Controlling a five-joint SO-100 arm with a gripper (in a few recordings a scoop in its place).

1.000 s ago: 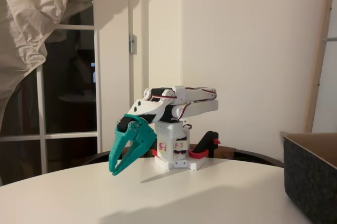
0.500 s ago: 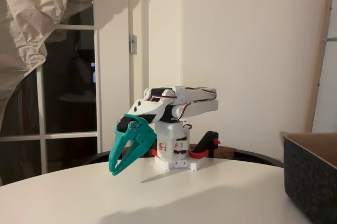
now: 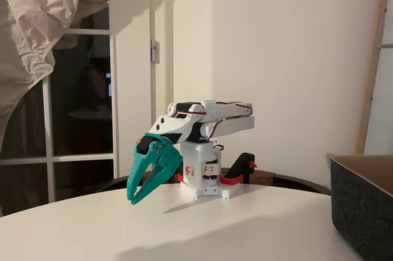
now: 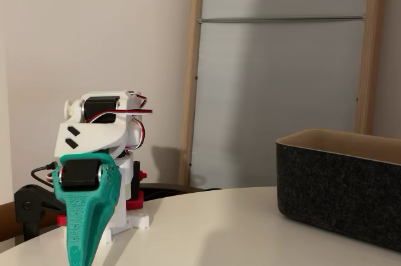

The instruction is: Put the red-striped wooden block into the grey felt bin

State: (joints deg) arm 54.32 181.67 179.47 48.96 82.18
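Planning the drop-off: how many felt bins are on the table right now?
1. The grey felt bin stands at the table's right edge in both fixed views, well apart from the gripper. More could sit outside the frames.

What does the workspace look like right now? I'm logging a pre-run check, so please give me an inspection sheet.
Surface: white round table, bare where visible.
Job's things: grey felt bin on the table, apart from the arm; block: nothing seen.
Clutter: nothing seen.
Gripper: teal gripper points down near the table, jaws shut, holding nothing.
Cables: red and white wires on the folded arm; black cable at the base.
Surroundings: window, draped cloth, red-and-black clamp.
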